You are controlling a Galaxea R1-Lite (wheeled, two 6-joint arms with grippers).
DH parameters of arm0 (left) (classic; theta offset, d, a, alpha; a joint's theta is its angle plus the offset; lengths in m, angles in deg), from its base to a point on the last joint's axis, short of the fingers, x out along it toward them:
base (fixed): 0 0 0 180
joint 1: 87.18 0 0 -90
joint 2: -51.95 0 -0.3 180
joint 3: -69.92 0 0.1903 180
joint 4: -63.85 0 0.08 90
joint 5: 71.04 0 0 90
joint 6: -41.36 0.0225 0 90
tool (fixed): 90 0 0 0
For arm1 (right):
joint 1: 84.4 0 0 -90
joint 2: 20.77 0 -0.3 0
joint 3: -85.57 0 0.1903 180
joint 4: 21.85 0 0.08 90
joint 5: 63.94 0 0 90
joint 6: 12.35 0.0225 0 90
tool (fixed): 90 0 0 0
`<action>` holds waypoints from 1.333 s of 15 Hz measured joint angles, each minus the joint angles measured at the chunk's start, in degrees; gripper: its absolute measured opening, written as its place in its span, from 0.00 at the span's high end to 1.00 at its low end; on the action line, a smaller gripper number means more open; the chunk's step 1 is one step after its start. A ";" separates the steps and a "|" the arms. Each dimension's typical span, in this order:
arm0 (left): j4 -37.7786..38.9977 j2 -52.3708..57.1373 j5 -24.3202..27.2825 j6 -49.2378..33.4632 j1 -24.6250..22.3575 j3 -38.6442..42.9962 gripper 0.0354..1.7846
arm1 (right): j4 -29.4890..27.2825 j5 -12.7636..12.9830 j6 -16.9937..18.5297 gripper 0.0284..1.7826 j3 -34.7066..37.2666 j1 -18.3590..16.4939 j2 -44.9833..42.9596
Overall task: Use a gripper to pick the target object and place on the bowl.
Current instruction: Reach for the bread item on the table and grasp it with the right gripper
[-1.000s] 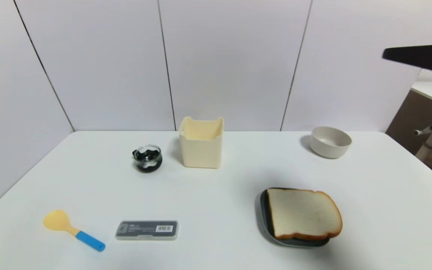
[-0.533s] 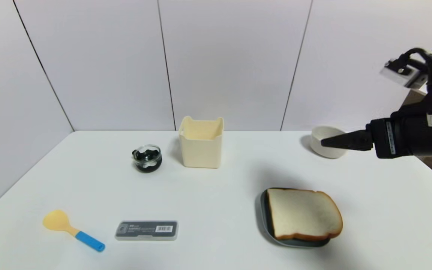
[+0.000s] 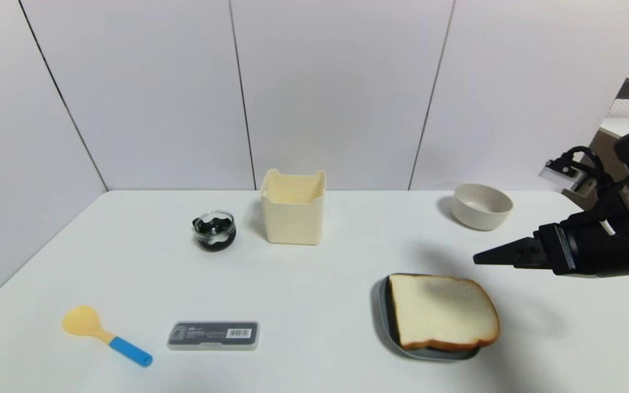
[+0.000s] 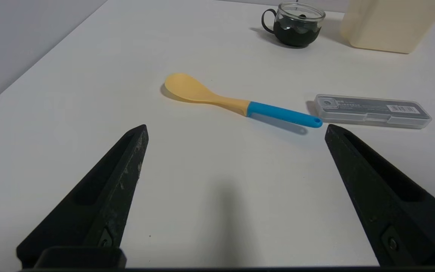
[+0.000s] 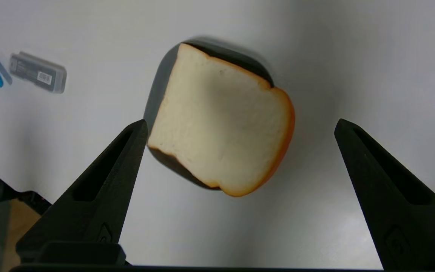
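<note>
**Inspector:** What is your right claw doing?

**Me:** My right gripper (image 3: 481, 258) is hanging at the right edge of the head view, above the table (image 3: 314, 262), with its tips pointing toward the frame's centre. In its wrist view my fingers (image 5: 100, 189) are standing spread wide, gripping nothing.

**Inspector:** And the bread?

**Me:** The bread (image 3: 441, 311) is lying flat on a dark plate (image 3: 384, 311) at lower right of the head view, overhanging it. In the wrist view the slice (image 5: 221, 124) is sitting mid-frame, framed by my two fingers.

**Inspector:** The bowl?

**Me:** The bowl (image 3: 481, 206) is sitting right of centre, above the bread in the frame, well apart from it.

**Inspector:** Left claw?

**Me:** My left gripper (image 4: 234, 132) is idling, fingers parted, over bare table near a spoon (image 4: 240, 100) and a grey case (image 4: 372, 111).
</note>
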 joint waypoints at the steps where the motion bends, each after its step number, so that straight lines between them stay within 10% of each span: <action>1: 0.00 0.00 -0.01 0.00 0.00 0.00 0.06 | 0.05 -1.41 0.02 0.04 0.91 -1.01 0.44; 10: 0.00 0.00 -0.01 0.02 0.00 0.00 0.06 | 0.16 -2.29 2.78 0.04 4.30 -2.15 8.07; 20: 0.00 0.00 0.00 0.05 0.00 0.00 0.06 | 0.52 -9.05 7.86 0.04 2.85 -0.93 13.84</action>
